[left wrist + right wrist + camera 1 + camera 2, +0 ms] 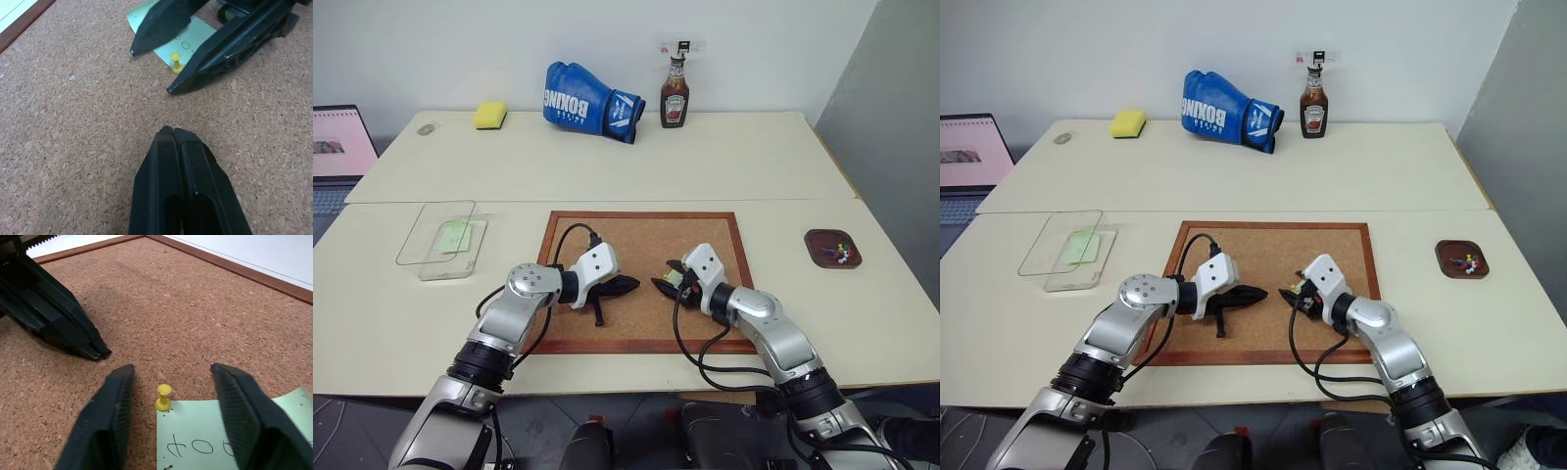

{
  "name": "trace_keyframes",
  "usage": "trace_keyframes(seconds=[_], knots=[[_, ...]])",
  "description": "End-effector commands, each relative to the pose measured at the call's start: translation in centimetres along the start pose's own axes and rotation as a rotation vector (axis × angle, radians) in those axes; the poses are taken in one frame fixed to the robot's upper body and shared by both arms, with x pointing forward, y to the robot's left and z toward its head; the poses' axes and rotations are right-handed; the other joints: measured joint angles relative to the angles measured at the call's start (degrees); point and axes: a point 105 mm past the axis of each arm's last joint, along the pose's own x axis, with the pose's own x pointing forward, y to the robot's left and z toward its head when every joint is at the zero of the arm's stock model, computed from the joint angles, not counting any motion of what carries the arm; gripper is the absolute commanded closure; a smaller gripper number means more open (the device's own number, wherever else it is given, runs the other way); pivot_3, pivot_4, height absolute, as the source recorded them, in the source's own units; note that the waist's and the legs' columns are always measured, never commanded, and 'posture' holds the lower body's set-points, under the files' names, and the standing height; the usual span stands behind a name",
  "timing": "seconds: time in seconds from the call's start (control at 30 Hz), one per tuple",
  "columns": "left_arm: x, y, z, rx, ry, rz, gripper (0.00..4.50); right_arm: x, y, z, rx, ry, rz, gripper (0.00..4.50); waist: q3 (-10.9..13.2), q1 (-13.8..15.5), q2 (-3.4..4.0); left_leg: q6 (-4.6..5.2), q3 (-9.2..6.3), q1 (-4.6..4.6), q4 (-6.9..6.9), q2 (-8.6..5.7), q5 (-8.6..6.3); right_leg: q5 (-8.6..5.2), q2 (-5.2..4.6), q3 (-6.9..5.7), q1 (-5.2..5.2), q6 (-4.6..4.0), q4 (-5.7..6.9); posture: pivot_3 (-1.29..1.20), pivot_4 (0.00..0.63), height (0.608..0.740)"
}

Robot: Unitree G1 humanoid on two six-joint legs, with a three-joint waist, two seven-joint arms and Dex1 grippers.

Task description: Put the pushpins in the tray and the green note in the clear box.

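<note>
Pin (164, 397), yellow, stands at a green note's (205, 435) corner, low centre on the corkboard (636, 245); right gripper (171, 374) straddles it half-open, left gripper (173, 131) closed nearby; next, pinch and lift

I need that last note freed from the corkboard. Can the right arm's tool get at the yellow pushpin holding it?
Probably yes. The right tool stands open with the yellow pushpin upright between its fingers; nothing lies between them. The shut left tool is close by but off to the side.
</note>
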Motion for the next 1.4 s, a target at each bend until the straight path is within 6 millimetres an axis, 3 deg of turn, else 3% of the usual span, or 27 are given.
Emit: trace_keyframes(seconds=[0.03, 0.3, 0.43, 0.67, 0.93, 1.1, 1.23, 1.4], knots=[[0.0, -0.8, -2.9, -0.066, 0.102, -0.014, 4.50, 0.1, 0.3, 1.2, -0.029, -0.045, 0.019, 3.02, 0.0, 0.0, 0.00, 0.00, 0.00, 0.00, 0.00, 0.00, 0.00, 0.00, 0.00, 0.00, 0.00, 0.00, 0.00, 0.00, 0.150, 0.740], [0.1, -0.6, -2.8, -0.062, 0.098, -0.008, 4.50, 0.0, 0.4, 1.3, -0.023, -0.052, 0.026, 4.46, 0.0, 0.0, 0.00, 0.00, 0.00, 0.00, 0.00, 0.00, 0.00, 0.00, 0.00, 0.00, 0.00, 0.00, 0.00, 0.00, 0.150, 0.740], [0.1, -0.8, -2.8, -0.063, 0.100, -0.014, 4.50, -0.1, -0.1, 2.1, -0.020, -0.080, 0.004, 4.46, 0.0, 0.0, 0.00, 0.00, 0.00, 0.00, 0.01, 0.00, 0.00, 0.00, 0.00, 0.00, 0.00, 0.00, 0.00, 0.00, 0.150, 0.740], [0.1, -1.0, -3.2, -0.068, 0.108, -0.019, 4.50, -0.9, -1.2, 5.7, -0.023, -0.177, -0.014, 4.46, 0.0, 0.0, 0.00, 0.00, 0.00, -0.01, 0.02, 0.00, 0.00, 0.00, 0.00, 0.00, -0.01, 0.00, 0.01, 0.00, 0.150, 0.740], [0.4, -1.2, -3.1, -0.078, 0.098, -0.020, 4.50, -1.5, -2.3, 7.8, -0.050, -0.217, -0.040, 4.46, 0.0, 0.1, -0.02, 0.00, -0.05, 0.00, -0.01, 0.00, 0.00, 0.00, 0.00, -0.05, 0.00, 0.00, 0.00, 0.00, 0.150, 0.740], [0.4, 0.3, 0.1, -0.261, -0.082, 0.044, 4.50, -1.8, -3.2, 8.5, -0.054, -0.233, -0.084, 4.46, 0.0, 0.1, -0.02, 0.00, -0.03, -0.04, 0.02, -0.03, 0.00, 0.00, -0.03, -0.02, 0.00, 0.01, -0.01, 0.00, 0.150, 0.740], [-0.4, 1.0, 3.2, -0.427, -0.238, 0.029, 3.92, -2.1, -3.6, 8.9, -0.055, -0.245, -0.100, 4.50, 0.0, 0.2, -0.05, 0.00, -0.10, -0.14, 0.05, -0.03, 0.00, 0.01, -0.02, -0.08, -0.04, 0.02, -0.01, 0.00, 0.150, 0.740], [-1.4, 2.1, 5.1, -0.544, -0.338, 0.046, 2.93, -2.6, -3.7, 9.1, -0.065, -0.250, -0.102, 4.50, 0.0, 0.2, -0.06, 0.00, -0.12, -0.67, 0.03, -0.03, 0.00, 0.22, -0.01, -0.10, -0.59, 0.36, 0.05, 0.00, 0.150, 0.740]])
